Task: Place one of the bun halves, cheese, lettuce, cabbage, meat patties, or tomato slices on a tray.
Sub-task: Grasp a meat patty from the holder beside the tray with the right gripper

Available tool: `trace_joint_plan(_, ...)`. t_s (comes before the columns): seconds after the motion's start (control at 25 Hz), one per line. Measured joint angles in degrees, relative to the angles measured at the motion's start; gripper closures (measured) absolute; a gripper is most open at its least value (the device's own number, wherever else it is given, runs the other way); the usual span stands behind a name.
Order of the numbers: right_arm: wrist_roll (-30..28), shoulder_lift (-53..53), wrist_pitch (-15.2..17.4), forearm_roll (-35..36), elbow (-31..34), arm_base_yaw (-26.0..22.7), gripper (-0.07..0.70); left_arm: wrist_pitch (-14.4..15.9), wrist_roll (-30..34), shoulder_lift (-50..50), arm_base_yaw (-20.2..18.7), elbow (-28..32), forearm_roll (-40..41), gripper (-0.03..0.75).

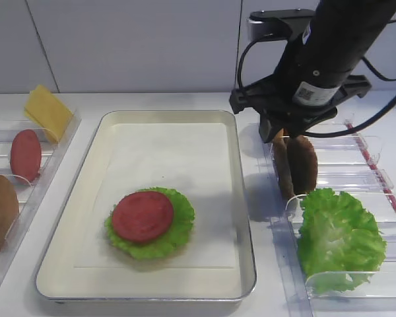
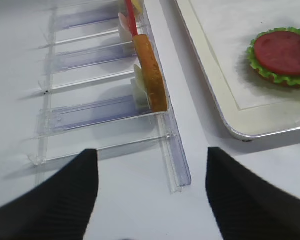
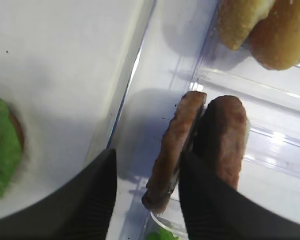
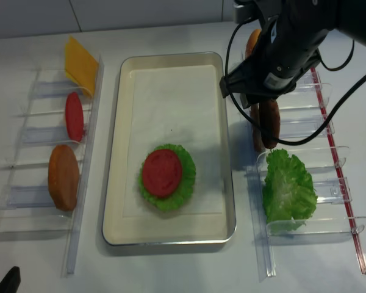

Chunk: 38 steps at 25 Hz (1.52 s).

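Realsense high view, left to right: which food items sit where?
Bun half → tomato slice on the lettuce in the tray → two meat patties under the right pincer → lettuce leaf in the right rack.

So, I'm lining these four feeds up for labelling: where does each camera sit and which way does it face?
Exterior high: in front, angled down on the tray; right arm shows.
Realsense exterior: overhead, steeply down; same tray, right gripper over the meat patties.
Right wrist: on that arm, looking down past its fingers straddling one patty.
Left wrist: low over the left bin, left gripper open.
Both exteriors share the tomato slice on lettuce.
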Motion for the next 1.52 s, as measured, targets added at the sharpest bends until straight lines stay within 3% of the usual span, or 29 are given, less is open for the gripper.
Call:
trace_joint_plan(0.92,3.00,7.29,-1.65,-2.71,0.00,0.00,0.319,0.00,0.00,0.00,0.00,0.00,0.00,0.249)
trace_joint_plan(1.28,4.12,7.36,-0.99,-4.18,-0.04,0.00,0.446,0.00,0.00,0.00,0.00,0.00,0.00,0.250)
trace_joint_plan(1.52,4.35,7.36,-0.17,-4.18,-0.13,0.00,0.456,0.00,0.00,0.00,0.00,0.00,0.00,0.251)
